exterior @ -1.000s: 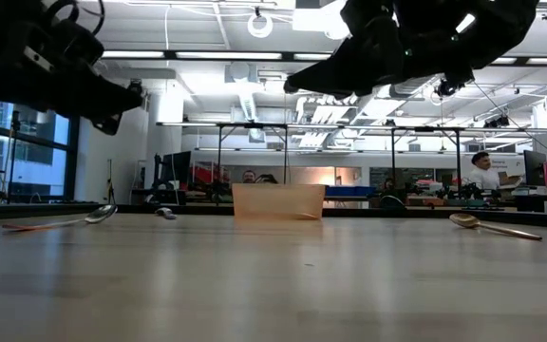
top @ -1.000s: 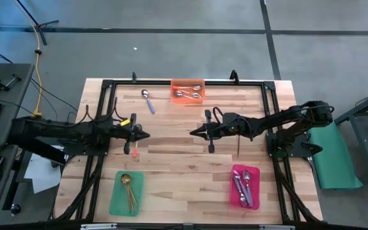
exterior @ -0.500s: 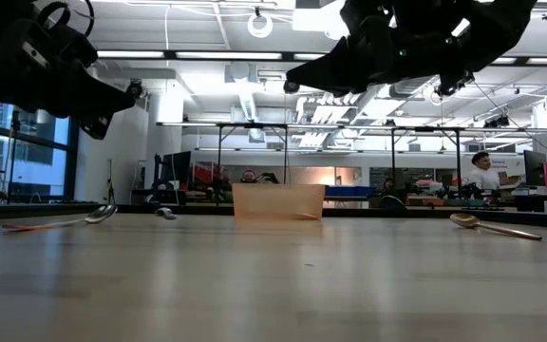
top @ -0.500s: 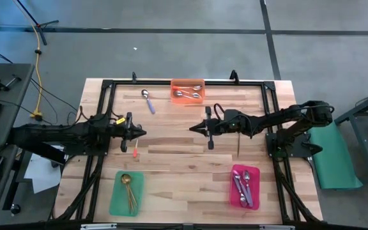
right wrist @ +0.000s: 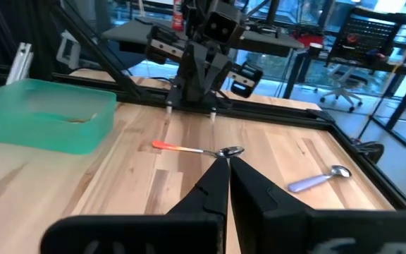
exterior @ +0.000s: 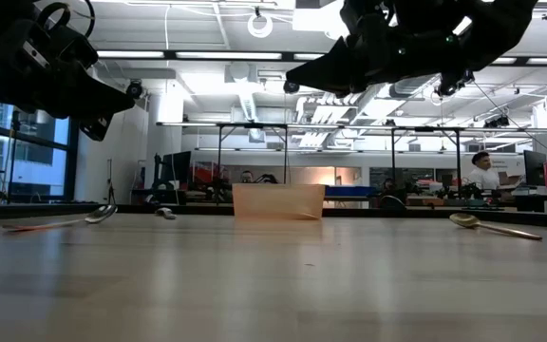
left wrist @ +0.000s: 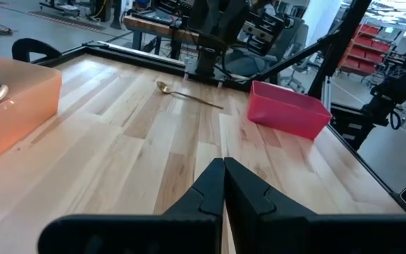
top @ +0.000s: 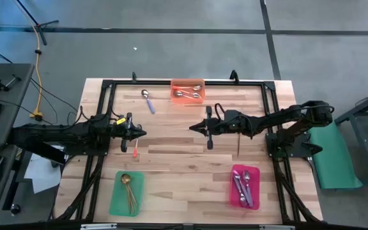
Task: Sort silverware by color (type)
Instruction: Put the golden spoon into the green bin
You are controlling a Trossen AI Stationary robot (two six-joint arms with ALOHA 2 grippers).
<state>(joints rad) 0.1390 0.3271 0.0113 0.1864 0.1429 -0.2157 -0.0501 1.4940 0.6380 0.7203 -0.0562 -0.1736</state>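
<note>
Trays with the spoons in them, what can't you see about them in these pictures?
- Green tray, right wrist view: frosted wall hides its contents.
- Orange tray, low view: wall hides the spoons inside.
- Pink tray, high view: spoons overlap, too small to count.
- Pink tray, low view: cut off by the picture's edge.

The left claw (top: 144,133) has shifted only slightly leftward, while the right claw (top: 193,129) edged slightly farther away.
</note>
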